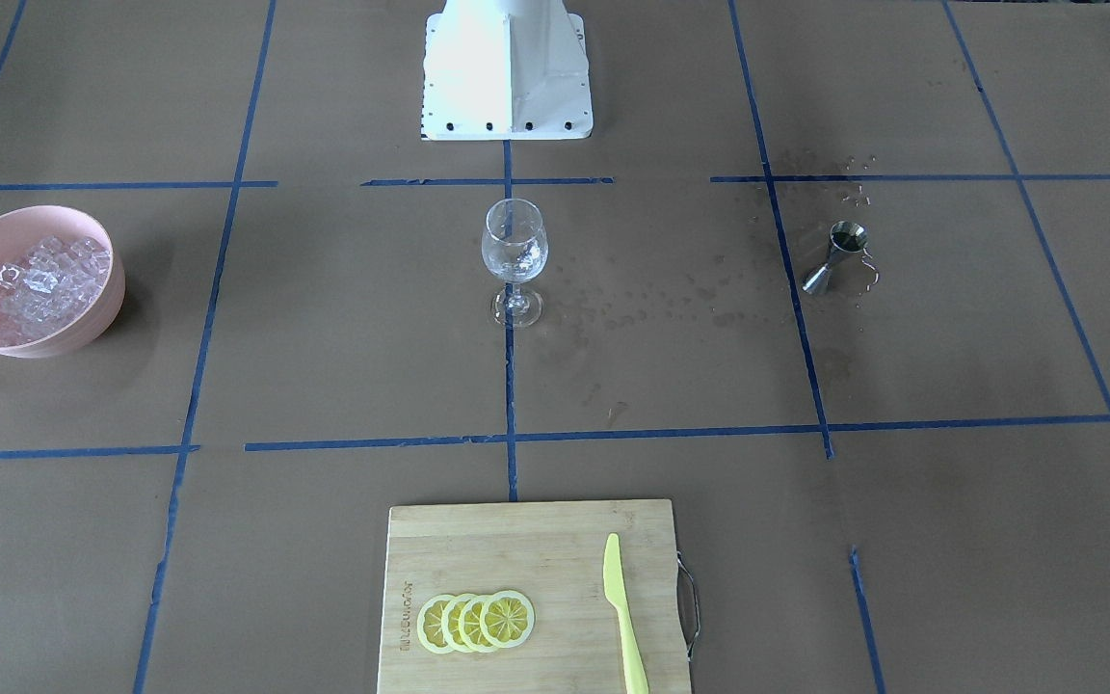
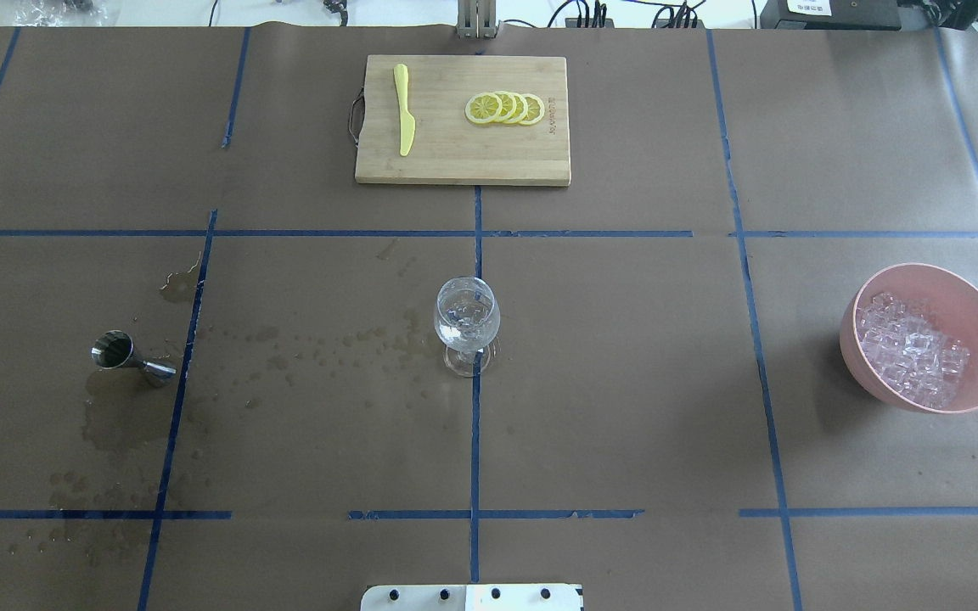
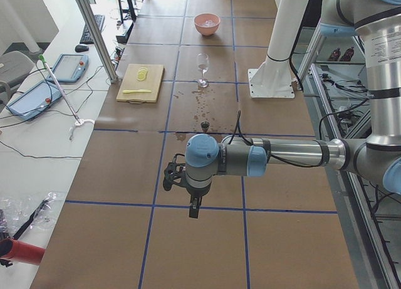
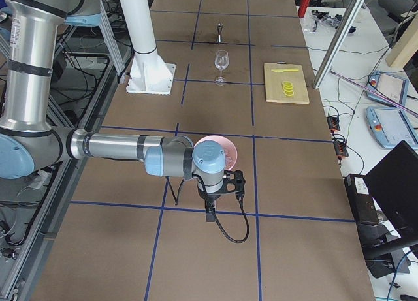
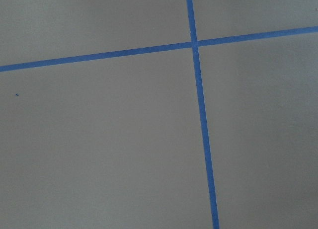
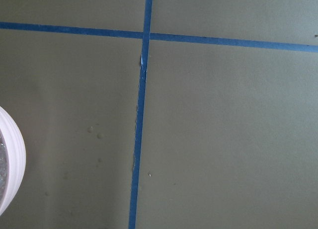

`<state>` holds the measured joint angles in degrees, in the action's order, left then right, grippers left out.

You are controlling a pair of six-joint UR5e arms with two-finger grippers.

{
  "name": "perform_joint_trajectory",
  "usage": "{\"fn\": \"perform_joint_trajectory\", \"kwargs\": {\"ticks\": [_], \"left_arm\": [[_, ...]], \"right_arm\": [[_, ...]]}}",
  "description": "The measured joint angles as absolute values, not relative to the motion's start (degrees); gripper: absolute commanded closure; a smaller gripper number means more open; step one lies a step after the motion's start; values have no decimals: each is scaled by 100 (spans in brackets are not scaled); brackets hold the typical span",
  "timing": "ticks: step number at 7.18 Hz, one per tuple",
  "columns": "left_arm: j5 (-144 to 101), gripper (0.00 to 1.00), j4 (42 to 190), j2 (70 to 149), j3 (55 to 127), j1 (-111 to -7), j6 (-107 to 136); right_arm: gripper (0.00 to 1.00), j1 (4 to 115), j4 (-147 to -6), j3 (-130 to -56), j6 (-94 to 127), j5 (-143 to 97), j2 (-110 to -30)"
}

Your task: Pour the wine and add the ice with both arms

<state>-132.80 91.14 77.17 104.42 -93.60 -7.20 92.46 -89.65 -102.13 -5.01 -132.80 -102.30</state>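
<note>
A clear stemmed wine glass (image 1: 515,255) stands upright at the table's middle (image 2: 466,318); something clear and glassy shows in its bowl. The ice (image 1: 44,280) is heaped in a pink bowl (image 2: 850,356) on my right side. A steel jigger (image 2: 128,356) stands on my left side. My left gripper (image 3: 195,207) hangs over bare table beyond the jigger and shows only in the exterior left view. My right gripper (image 4: 210,213) hangs just outside the pink bowl (image 4: 225,151) and shows only in the exterior right view. I cannot tell whether either is open or shut.
A wooden cutting board (image 2: 455,161) with lemon slices (image 2: 506,108) and a yellow knife (image 2: 404,110) lies at the far edge. Wet spots (image 2: 311,348) mark the paper between jigger and glass. The white pedestal base (image 1: 507,77) stands behind the glass.
</note>
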Motion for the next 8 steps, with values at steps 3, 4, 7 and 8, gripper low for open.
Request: {"fn": "perform_joint_trajectory", "kwargs": {"ticks": [3, 4, 7, 8], "left_arm": [[-13265, 0, 9217, 7749, 10441, -9364, -741], [-13252, 0, 9346, 7748, 10430, -9365, -738], [-13236, 0, 9963, 7749, 10424, -9358, -734], [-13240, 0, 10579, 7749, 10342, -9355, -720]], "right_arm": [[0, 9246, -8970, -10268, -509, -13280, -10216], [0, 9244, -8977, -10374, -510, -13282, -10211], [0, 9188, -8945, -10744, -442, -13258, -10131], [0, 9170, -8841, -10805, -435, -13249, -10036]]}}
